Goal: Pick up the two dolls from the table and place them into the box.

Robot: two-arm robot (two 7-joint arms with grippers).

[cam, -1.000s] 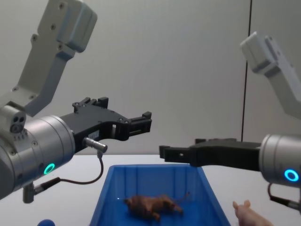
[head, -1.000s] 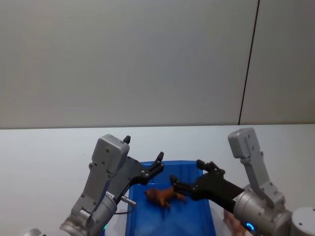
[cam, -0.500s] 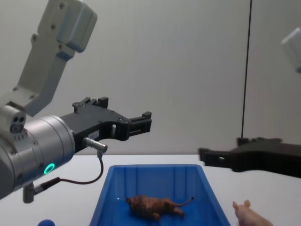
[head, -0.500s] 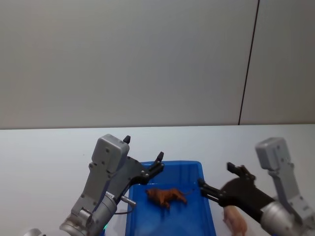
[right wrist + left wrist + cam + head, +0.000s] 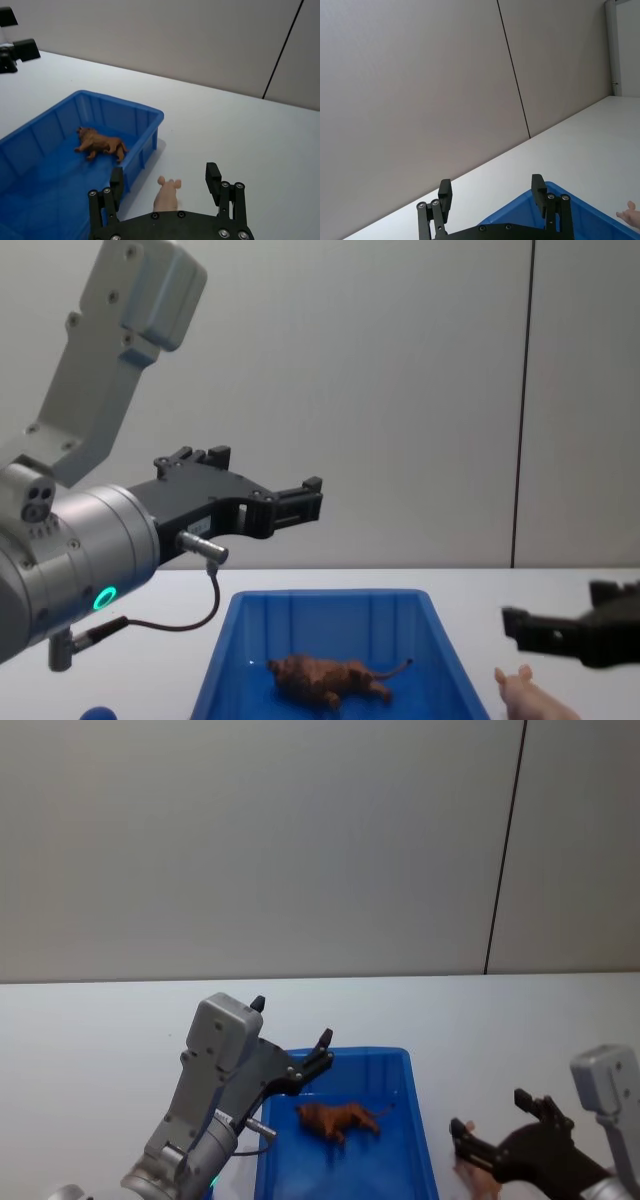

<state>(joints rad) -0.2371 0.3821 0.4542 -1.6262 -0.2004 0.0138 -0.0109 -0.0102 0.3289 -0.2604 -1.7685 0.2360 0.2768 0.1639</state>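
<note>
Blue plastic walls of the box point(image 5: 148, 113) already enclose the reddish-brown lion point(image 5: 100, 142), which lies on the box floor with its thin tail towards the right wall; that half of the job looks done. The pale pink pig point(image 5: 166, 195) is out on the white surface point(image 5: 225, 130), just beside the box's right wall, so it is the one left to collect.

That explains the right tool point(image 5: 164, 173). It sits low over the surface on the robot's right, its fingers spread wide and holding nothing. In the right wrist view the pig lies between the two of them, lined up for a grasp. Whether the fingertips are down at the pig's level I cannot tell (the chest view suggests they hang a little above it). The right forearm reaches forward nearly level.

The left tool point(image 5: 491, 185) hangs above the box's left rim, released and empty. Its fingers point forward across the box and its elbow is raised high, seemingly kept clear so the right arm has room to work.
</note>
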